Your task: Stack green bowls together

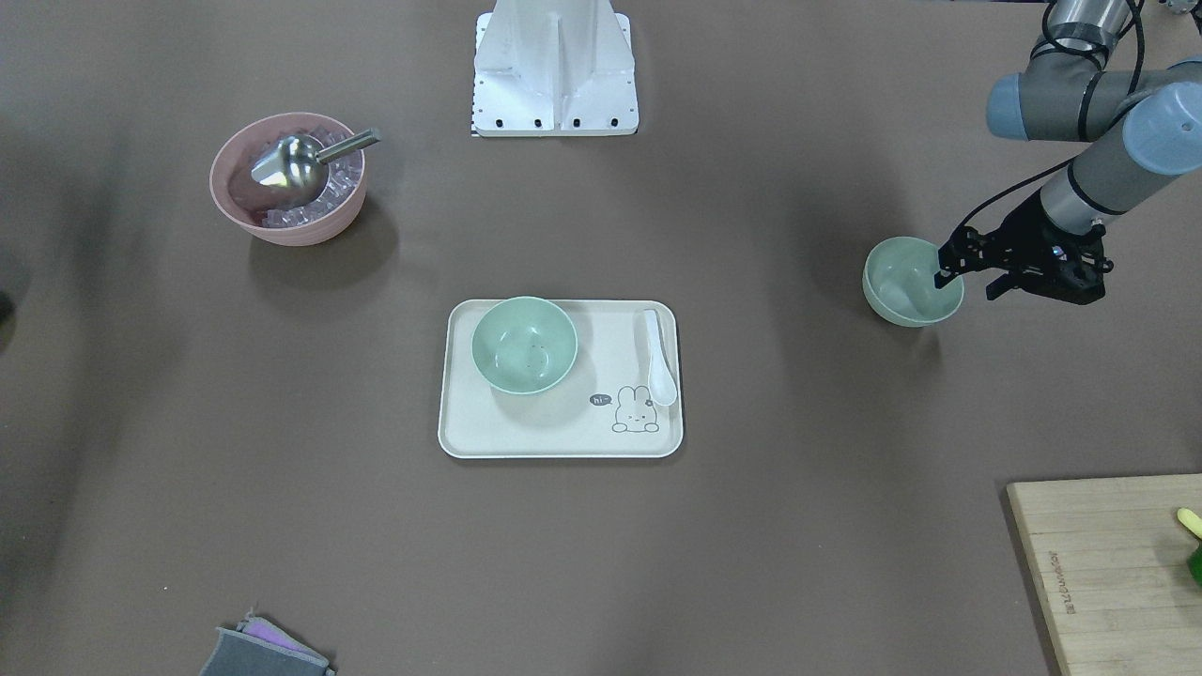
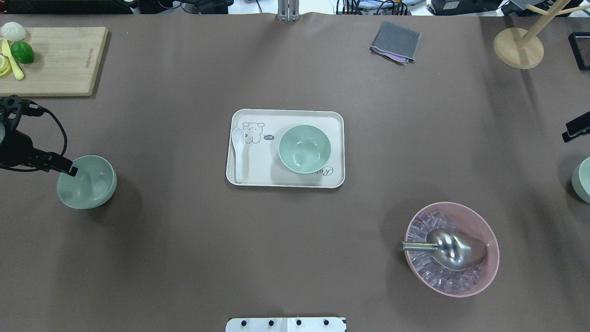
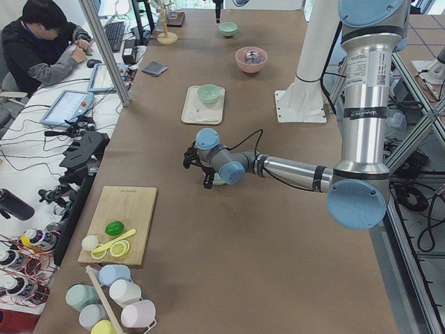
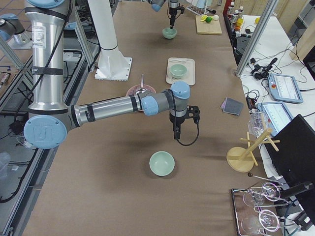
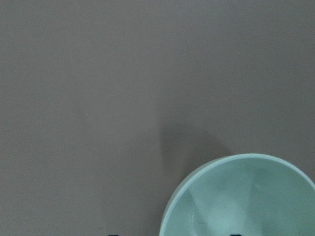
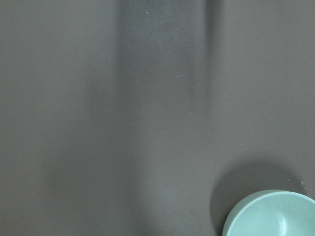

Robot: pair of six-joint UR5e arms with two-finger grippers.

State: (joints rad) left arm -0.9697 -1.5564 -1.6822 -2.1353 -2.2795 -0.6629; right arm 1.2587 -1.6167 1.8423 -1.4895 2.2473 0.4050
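Plastic by the look, so probably handling light, stiff, slightly slick; favouring a pinch on the thin rim. Straddling the rim of one green bowl at the table's left end with the left gripper, jaws apart. Seeing a second green bowl on the tray and a third green bowl near the right gripper, its jaws open.

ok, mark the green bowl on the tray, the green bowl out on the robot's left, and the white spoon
centre green bowl (image 2: 304, 149), overhead view, inside bottom.
left-side green bowl (image 2: 90, 184), overhead view, inside bottom.
white spoon (image 2: 238, 159), overhead view, middle of the handle.
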